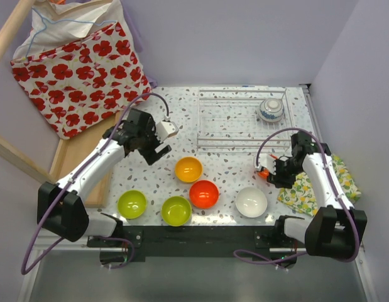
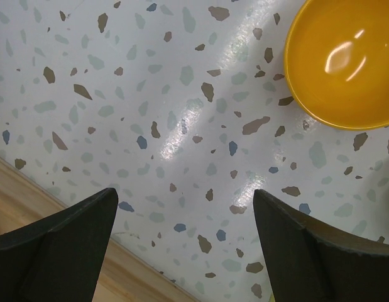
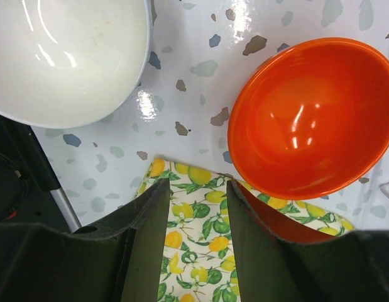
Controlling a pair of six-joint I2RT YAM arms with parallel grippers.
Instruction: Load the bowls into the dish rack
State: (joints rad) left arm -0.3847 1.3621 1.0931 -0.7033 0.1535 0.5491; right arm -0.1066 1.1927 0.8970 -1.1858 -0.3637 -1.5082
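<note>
The dish rack (image 1: 241, 119) is seen at the 12 o'clock side of the tabletop (image 1: 229, 167), and a blue-patterned bowl (image 1: 270, 109) sits in its 2 o'clock corner. The other bowls are spread over the tabletop. An orange-yellow bowl (image 1: 188, 168) is near the centre, with a red-orange bowl (image 1: 203, 194) just at its 5 o'clock. A white bowl (image 1: 251, 202) is at 3 o'clock of that one. A lime green bowl (image 1: 176, 211) and a second lime green bowl (image 1: 132, 204) are towards 7 and 8 o'clock.

The left end effector (image 2: 185, 195) is held above bare tabletop, its fingers spread wide with nothing between them. In its wrist view the orange-yellow bowl is found at 1 o'clock and a wooden tray (image 2: 18, 201) at 8 o'clock.

The right end effector (image 3: 194, 185) is held over a lemon-print cloth (image 3: 188, 251). Its fingers are parted by a narrow gap in which only cloth is seen. A second red-orange bowl (image 3: 307, 113) lies just at its 1 o'clock, its edge overlapped by one finger (image 3: 276, 270). Whether they touch cannot be told.
</note>
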